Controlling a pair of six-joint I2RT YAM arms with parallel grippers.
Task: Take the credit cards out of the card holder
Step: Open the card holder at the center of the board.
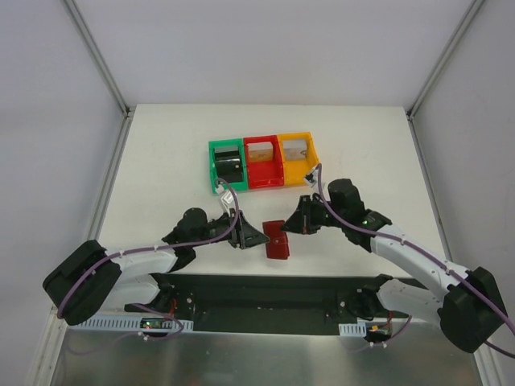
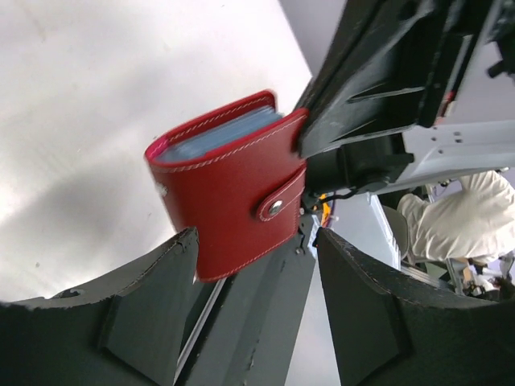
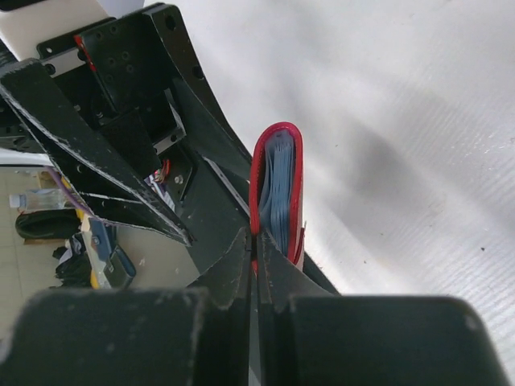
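The card holder, a dark-red wallet with a snap tab, is closed and held on edge between the two arms. My right gripper is shut on one red cover of the card holder; grey-blue sleeve edges show beside the pinch. The credit cards are hidden inside it. In the left wrist view the card holder hangs from the right gripper's fingers. My left gripper stands open just below it, its left fingertip by the wallet's lower corner, nothing held. From above, the left gripper is left of the wallet and the right gripper is to its right.
Three joined bins stand behind the wallet: green with a black block in it, red and yellow. The dark base plate runs along the near edge. Metal frame posts rise at the table's back corners.
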